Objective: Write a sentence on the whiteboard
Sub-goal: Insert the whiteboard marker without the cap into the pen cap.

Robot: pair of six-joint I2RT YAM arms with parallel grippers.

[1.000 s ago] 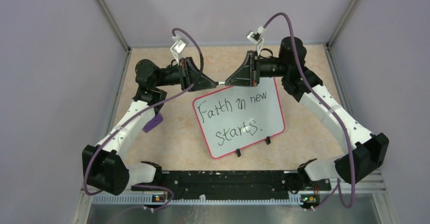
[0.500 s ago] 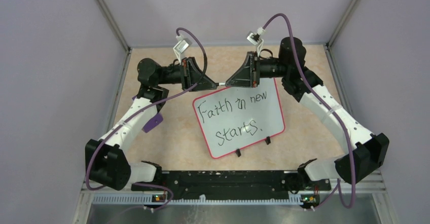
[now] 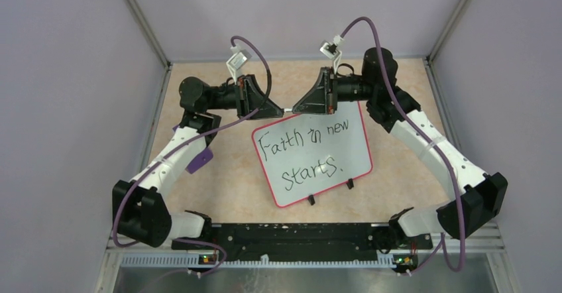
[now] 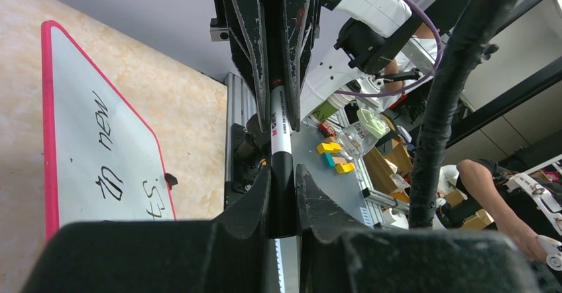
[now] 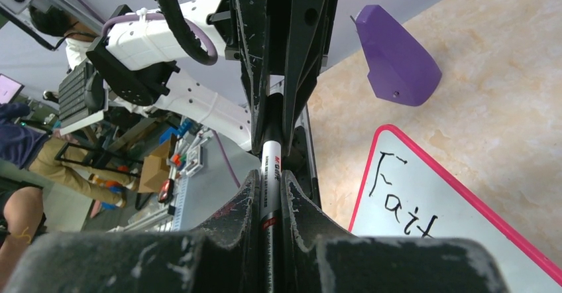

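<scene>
Black ink already fills the whiteboard (image 3: 354, 148): the sentence (image 3: 310, 169) runs in two lines, "Faith in new" over "starts.", full stop and all. The board stands leaning back on the worktop (image 3: 225, 174), turned a little askew, right of centre and between the two arms. Its little black feet point toward the bases.

So the writing looks finished to me, and what's in hand is the pen (image 4: 281, 130). It hangs level in the air just past the board's far edge, pinched from both ends. The left fingers (image 4: 252, 203) are closed on the dark end and the right fingers (image 5: 238, 203) are closed on the white barrel (tip to tip, nearly touching). I'd guess the cap is being pushed on or the pen passed across, but I can't tell which. Either way, the next move needs a straight push or pull along the pen, with only one side letting go.

The worktop is mottled beige stone-look, and a purple block (image 3: 199, 160) sits near the left arm, well apart from the board. Plain lilac-grey walls box it in. Beyond the near rail the wrist views show cluttered benches and somebody's arm (image 4: 490, 180).
</scene>
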